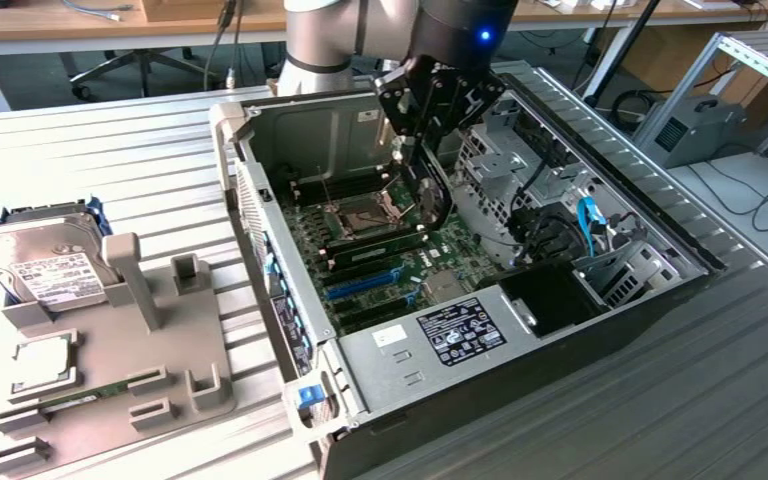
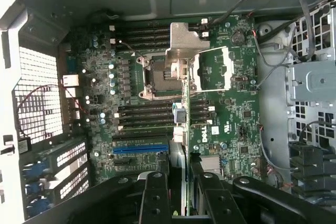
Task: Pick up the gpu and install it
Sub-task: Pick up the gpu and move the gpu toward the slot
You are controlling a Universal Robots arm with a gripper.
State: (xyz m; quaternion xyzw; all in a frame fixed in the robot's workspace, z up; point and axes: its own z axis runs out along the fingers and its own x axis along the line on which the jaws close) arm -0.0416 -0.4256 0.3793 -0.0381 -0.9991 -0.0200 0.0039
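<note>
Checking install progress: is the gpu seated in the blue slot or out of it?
Out. The gpu is clamped edge-on in the gripper over the processor socket, clear of the blue slot.

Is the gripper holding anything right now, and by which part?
Yes: the gripper clamps the graphics card edge-on, by its upper long edge.

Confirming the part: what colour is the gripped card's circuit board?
The gpu has a green board, clearest in the wrist view.
</note>
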